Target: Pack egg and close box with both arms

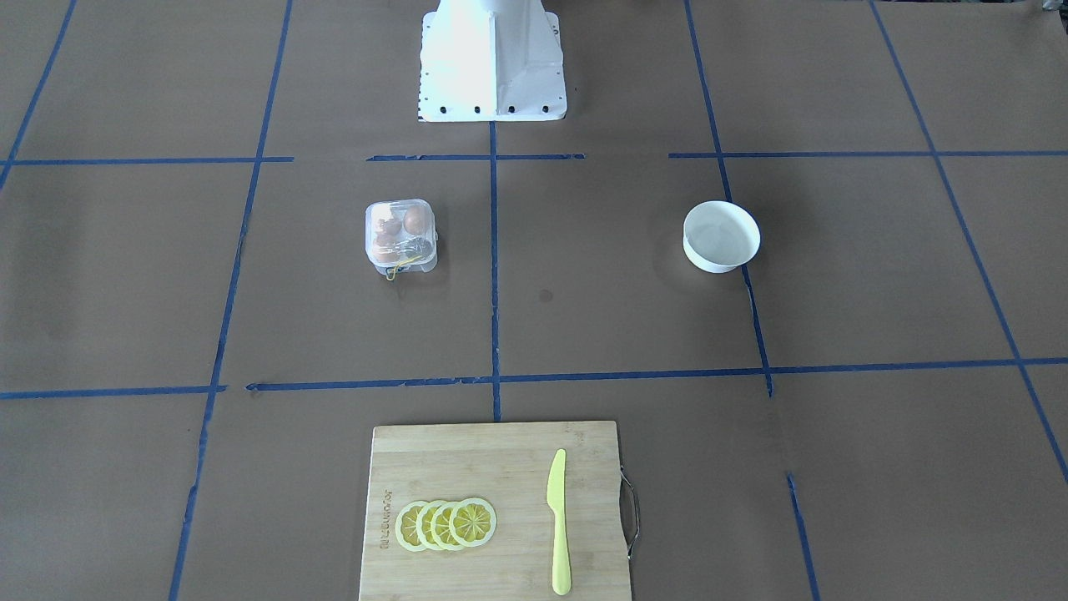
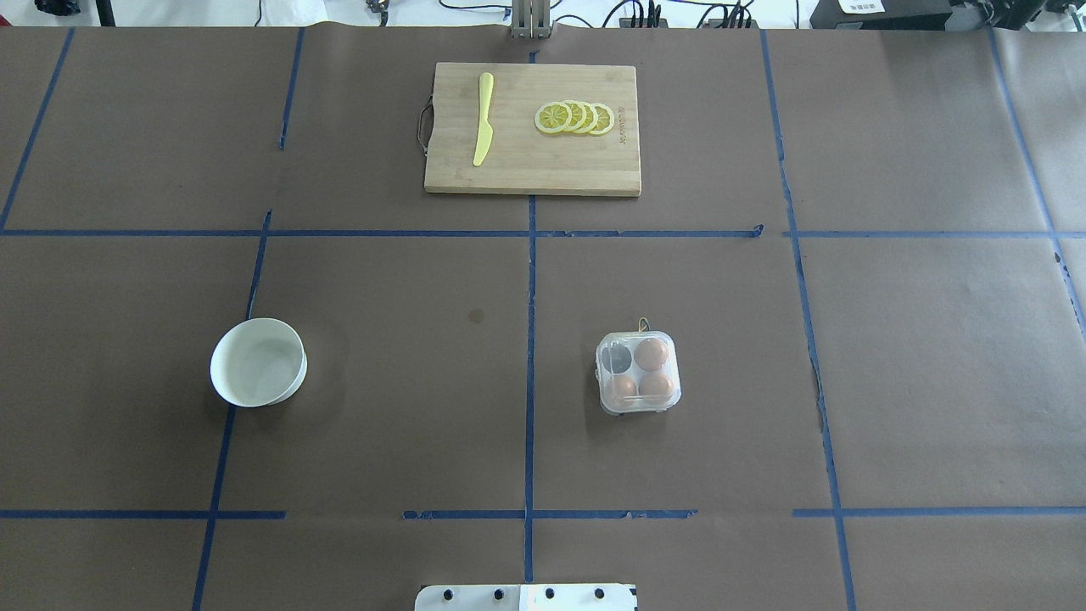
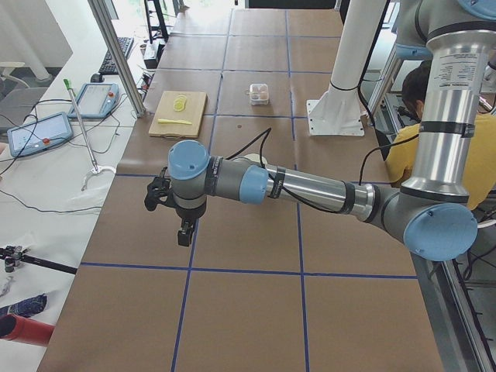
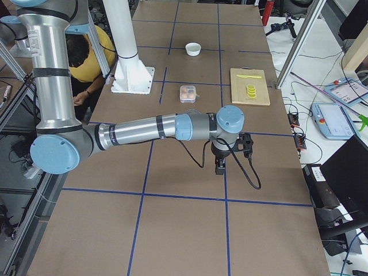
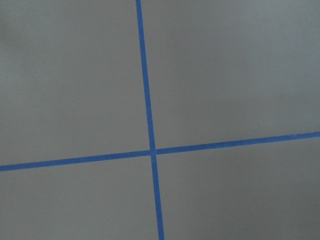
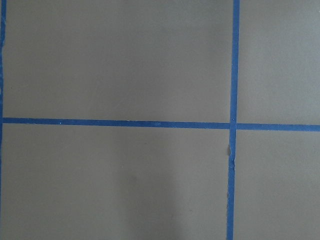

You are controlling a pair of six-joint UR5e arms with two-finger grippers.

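Note:
The clear box (image 2: 638,373) stands right of the table's centre line, its lid down over the cells and the yellow loop (image 1: 400,267) at its far side. Three brown eggs lie in it, one of them the egg (image 2: 652,354); the fourth cell looks dark and empty. The box also shows in the front view (image 1: 401,236). Both arms are off to the table's ends. The left gripper (image 3: 184,231) hangs over bare paper, and so does the right gripper (image 4: 219,167). I cannot tell whether either is open or shut. The wrist views show only paper and blue tape.
A white round bowl (image 2: 259,362) stands empty on the left half. A wooden cutting board (image 2: 533,174) at the far edge carries lemon slices (image 2: 575,118) and a yellow knife (image 2: 483,129). The white pedestal (image 1: 491,67) stands at the robot's side.

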